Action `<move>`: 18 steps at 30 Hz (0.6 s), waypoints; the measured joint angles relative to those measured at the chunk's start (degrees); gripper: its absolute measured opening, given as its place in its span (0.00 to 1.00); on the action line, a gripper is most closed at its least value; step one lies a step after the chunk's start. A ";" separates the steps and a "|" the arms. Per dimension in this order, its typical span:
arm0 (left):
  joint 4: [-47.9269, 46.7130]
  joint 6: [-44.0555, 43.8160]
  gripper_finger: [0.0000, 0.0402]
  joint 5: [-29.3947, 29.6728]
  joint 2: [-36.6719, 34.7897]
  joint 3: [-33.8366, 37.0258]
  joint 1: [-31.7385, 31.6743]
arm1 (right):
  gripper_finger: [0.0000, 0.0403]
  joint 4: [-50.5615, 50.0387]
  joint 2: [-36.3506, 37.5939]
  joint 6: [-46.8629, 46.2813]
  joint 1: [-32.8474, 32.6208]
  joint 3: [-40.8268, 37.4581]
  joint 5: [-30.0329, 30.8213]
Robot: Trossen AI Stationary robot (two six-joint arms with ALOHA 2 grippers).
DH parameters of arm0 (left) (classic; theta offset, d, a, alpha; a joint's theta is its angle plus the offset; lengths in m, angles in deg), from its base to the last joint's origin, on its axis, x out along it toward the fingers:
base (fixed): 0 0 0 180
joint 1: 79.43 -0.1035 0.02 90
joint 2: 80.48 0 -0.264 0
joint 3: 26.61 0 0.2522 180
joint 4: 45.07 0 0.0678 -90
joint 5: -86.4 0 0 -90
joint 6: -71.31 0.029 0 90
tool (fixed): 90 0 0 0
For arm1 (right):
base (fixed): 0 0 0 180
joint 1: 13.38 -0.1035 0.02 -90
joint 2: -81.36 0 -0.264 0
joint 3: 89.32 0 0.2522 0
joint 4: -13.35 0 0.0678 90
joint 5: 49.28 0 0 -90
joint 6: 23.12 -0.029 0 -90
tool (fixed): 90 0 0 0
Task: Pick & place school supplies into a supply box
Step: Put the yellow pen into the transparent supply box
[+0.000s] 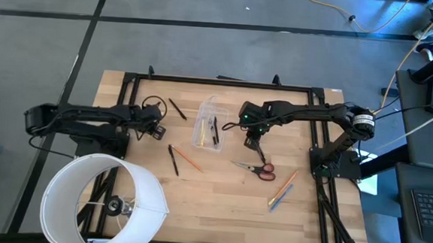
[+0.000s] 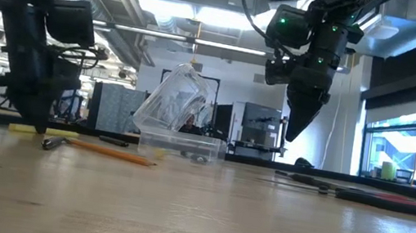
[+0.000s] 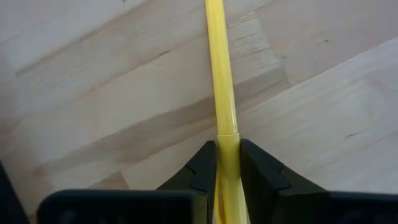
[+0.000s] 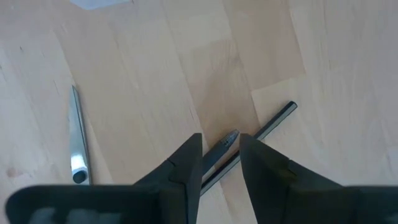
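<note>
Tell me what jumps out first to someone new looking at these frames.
Probably the big white cylinder at the table's near left corner, then the clear supply box mid-table, lid up, with pens inside. The left gripper has a yellow pen between its fingers down on the wood at the left edge; the right gripper hangs above the table beside the box with nothing between its fingers. Red-handled scissors lie just in front of it.

A pale wooden surface (image 1: 211, 204) edged by a black frame (image 1: 226, 82) is seen. On it lie a clear box (image 1: 207, 123), a black pen (image 1: 177, 108) beside it, another black pen (image 1: 173, 160) touching an orange pencil (image 1: 190, 160), scissors (image 1: 256, 168), and an orange and blue pair (image 1: 281, 190). A white cylinder (image 1: 102, 203) overlaps one corner.
</note>
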 joint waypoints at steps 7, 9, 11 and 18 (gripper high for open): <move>1.00 5.30 0.11 2.49 -0.63 -4.06 0.00 | 0.27 2.11 0.00 0.14 0.01 -0.02 -0.02; 2.30 7.32 0.11 3.47 -0.79 -5.09 0.00 | 0.27 3.98 0.00 1.31 0.01 -0.02 0.01; 3.43 9.32 0.12 5.09 -0.97 -5.87 0.00 | 0.27 5.74 0.00 1.77 0.00 -0.02 0.02; 16.61 17.92 0.12 8.19 -2.32 -8.36 0.00 | 0.27 9.34 0.00 1.44 0.00 0.17 0.00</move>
